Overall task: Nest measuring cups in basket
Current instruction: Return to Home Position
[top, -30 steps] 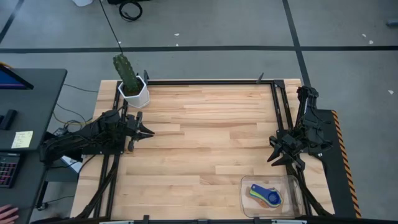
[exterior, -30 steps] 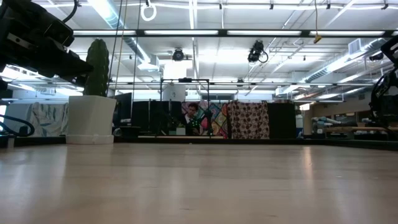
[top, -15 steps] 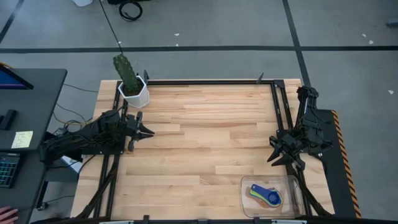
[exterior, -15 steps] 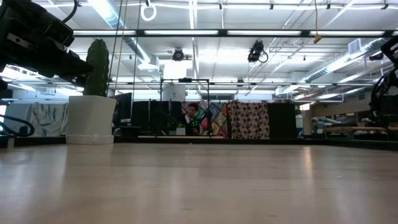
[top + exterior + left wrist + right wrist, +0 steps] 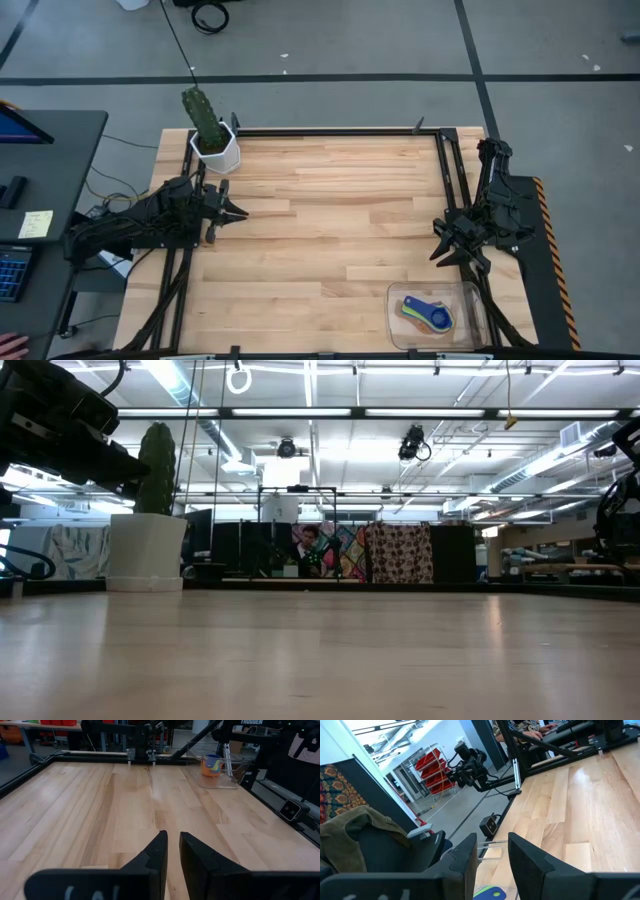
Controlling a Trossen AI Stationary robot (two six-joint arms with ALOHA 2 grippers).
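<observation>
Both the left gripper [image 5: 238,213] and right gripper [image 5: 438,246] wait at opposite table [image 5: 330,225] edges, jaws slightly parted, empty.

The desk [image 5: 330,220] is unobstructed across its whole middle, giving free passage from either side. Obstructions stand only at the margins: a cactus pot [image 5: 222,150] at the far left corner, the basket [image 5: 400,292] holding cups [image 5: 428,312] at the near right corner, and a black rail [image 5: 330,131] round the edges. The left gripper [image 5: 240,213] sits at the left edge and the right gripper [image 5: 437,245] at the right edge near the basket, the two well apart.
</observation>
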